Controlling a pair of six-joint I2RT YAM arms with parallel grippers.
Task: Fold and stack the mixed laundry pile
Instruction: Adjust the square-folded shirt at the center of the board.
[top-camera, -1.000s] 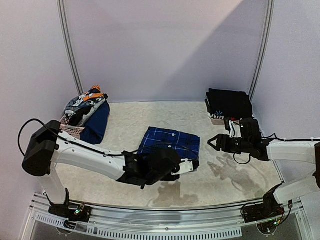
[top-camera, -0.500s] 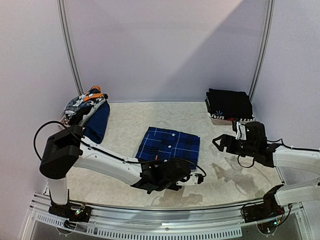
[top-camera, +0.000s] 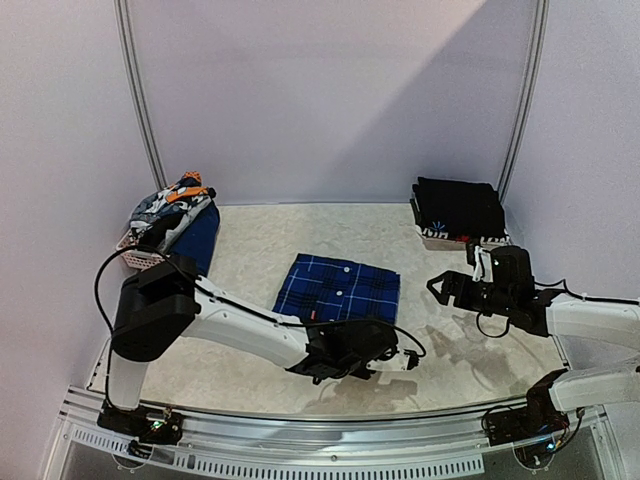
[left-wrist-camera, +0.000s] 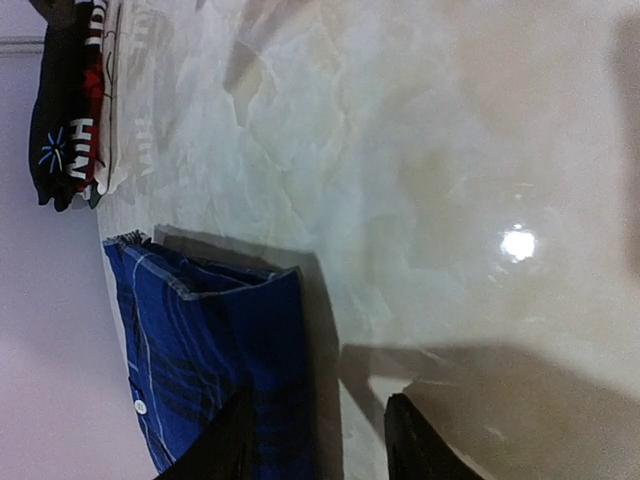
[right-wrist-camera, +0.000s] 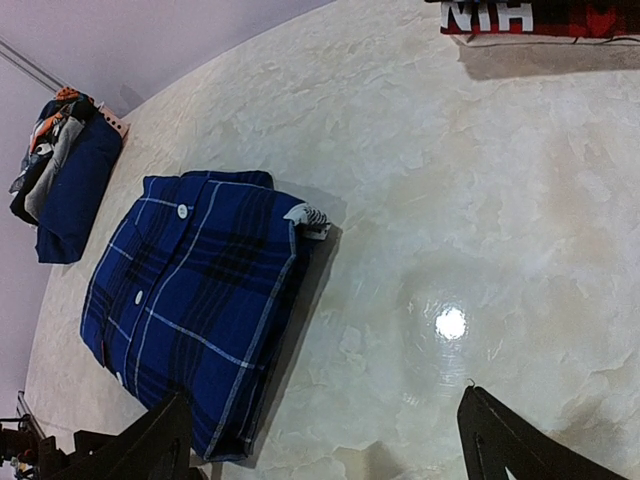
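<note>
Pincers first, lowest in the overhead frame. The left pincer (left-wrist-camera: 320, 405) sits low over the table (top-camera: 260, 235) at lower centre, just off the near right corner of the plaid shirt (top-camera: 340, 287). On its own camera the jaws stand roughly half apart with the shirt's edge and some table between them. One finger (left-wrist-camera: 228, 445) overlaps the shirt's edge in that view, but I cannot tell if it touches. It holds nothing that I can see. The right pincer (right-wrist-camera: 325, 420), right of centre in the overhead frame, has its jaws spread wide and empty. It points toward the shirt from well apart.

Middle of the frame: the shirt is folded into a neat rectangle and lies flat with its buttons up. A small label pokes out at its right edge on the right wrist camera.

Far edge, upper right: a folded stack (top-camera: 458, 208) with a black piece on top and lettered and red pieces beneath. Far edge, upper left: the laundry pile (top-camera: 172, 215), a rumpled heap of dark blue, black and grey-white-orange pieces over a pale basket (top-camera: 140, 262).

My reading is that the task is partly done. Several items are folded and stacked, and the shirt is folded but not yet on the stack. I would carry it to the upper right next. The heap at upper left is all yet to fold.
</note>
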